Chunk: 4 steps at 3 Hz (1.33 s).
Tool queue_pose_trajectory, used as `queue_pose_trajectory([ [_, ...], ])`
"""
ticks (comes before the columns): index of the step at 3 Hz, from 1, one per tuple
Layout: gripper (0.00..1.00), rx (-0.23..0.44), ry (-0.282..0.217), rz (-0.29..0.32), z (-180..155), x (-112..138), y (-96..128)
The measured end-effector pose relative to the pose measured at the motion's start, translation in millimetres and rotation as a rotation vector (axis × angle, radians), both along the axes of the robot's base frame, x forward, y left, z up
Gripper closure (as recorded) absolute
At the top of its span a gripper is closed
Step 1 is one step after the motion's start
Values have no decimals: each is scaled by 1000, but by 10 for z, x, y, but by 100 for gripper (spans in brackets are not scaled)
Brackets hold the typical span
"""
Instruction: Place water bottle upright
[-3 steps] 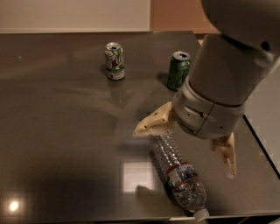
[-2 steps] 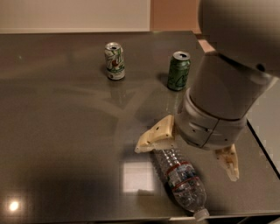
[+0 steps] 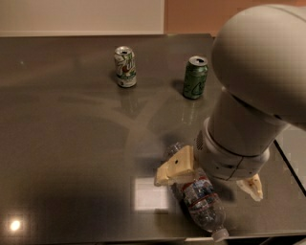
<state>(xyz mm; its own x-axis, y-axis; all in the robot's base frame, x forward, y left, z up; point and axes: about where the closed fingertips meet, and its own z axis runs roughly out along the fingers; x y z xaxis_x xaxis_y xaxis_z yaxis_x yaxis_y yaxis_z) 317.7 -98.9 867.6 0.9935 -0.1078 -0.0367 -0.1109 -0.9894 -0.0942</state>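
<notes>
**Fingers spreading wide over a lying bottle**

Fingers (image 3: 174,167) of the gripper (image 3: 209,188) are standing wide apart in the lower right of the frame, one tan pad on each side of the water bottle (image 3: 203,206). Whether either pad is touching it cannot be told. The bottle is lying on its side under the gripper, its white cap (image 3: 221,234) pointing toward the bottom edge of the frame and nearly reaching the table's front edge. Its label is showing around the middle.

The big pale arm (image 3: 258,91) is filling the right side and is hiding part of the bottle's far end.

The table (image 3: 71,143) is dark and glossy and is reflecting light: a bright rectangular patch (image 3: 150,194) is glowing just left of the bottle, and a small round glint (image 3: 14,225) is shining at the lower left. A green can (image 3: 195,77) is standing upright at upper centre, with a white-and-green can (image 3: 125,66) standing to its left, both well apart from the bottle.

Behind the table, a pale wall (image 3: 81,16) is running along the top left, meeting an orange-brown panel (image 3: 191,14) further right.
</notes>
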Motion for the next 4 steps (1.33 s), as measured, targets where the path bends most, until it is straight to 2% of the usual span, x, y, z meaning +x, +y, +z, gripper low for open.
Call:
queue_pose_trajectory([
  [2, 0, -69, -49, 52, -217, 23, -85],
  [3, 18, -95, -48, 68, -276, 51, -66],
  [4, 41, -108, -42, 74, -301, 82, -27],
])
